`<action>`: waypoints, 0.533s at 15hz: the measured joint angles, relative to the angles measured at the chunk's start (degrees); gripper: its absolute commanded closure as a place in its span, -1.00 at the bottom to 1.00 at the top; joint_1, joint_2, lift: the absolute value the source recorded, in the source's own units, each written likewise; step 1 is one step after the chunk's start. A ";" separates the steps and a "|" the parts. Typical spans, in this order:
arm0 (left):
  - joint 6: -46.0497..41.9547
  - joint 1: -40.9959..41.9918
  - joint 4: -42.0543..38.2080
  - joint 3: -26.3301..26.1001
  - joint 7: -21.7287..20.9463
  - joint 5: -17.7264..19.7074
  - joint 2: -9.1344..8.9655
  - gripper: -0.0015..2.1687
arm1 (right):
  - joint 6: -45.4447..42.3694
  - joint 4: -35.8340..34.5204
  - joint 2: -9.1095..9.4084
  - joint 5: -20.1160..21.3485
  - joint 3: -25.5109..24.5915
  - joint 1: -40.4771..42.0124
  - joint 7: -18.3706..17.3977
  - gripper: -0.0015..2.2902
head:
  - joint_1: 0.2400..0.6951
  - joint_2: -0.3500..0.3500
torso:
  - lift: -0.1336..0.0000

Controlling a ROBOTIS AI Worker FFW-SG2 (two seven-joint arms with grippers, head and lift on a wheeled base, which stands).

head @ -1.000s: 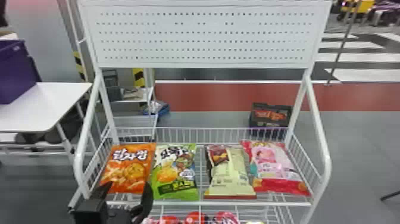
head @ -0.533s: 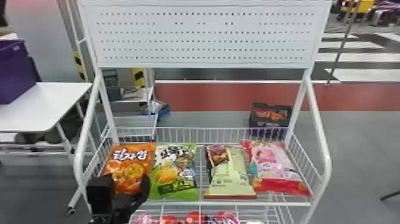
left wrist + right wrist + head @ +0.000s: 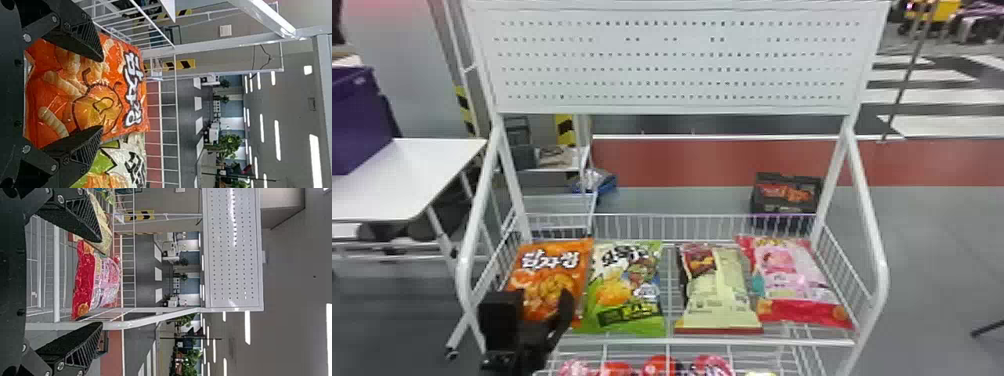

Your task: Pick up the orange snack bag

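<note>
Framing the orange snack bag (image 3: 547, 267) on the wire shelf (image 3: 712, 342) at left, my left claw (image 3: 102, 93) stands open; closing off-centre could also pinch the green bag (image 3: 626, 290) lying close alongside.

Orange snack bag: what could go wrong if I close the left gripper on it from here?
The left gripper is open at the orange snack bag, so I see two likely risks. Its inner finger is close to the adjoining green bag, and might pinch or drag it too. The outer finger is near the rack's white side frame, and could knock it if the arm drifts left.
</note>
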 measured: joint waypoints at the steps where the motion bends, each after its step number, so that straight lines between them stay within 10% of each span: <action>1: 0.75 -0.12 0.04 0.02 -0.06 0.03 0.00 -0.49 | 0.02 0.02 0.00 0.00 0.00 -0.04 0.00 -0.88 | 0.14 0.00 | 1.00; 5: 2.10 -0.18 0.08 0.11 0.42 0.45 0.01 0.33 | 0.06 0.06 0.00 -0.02 0.01 -0.17 -0.07 -0.88 | 0.14 0.00 | 1.00; 8: 2.64 0.64 -0.56 0.18 0.59 0.69 0.06 0.53 | 0.01 0.05 -0.04 -0.02 0.01 -0.19 -0.09 -0.88 | 0.14 0.00 | 1.00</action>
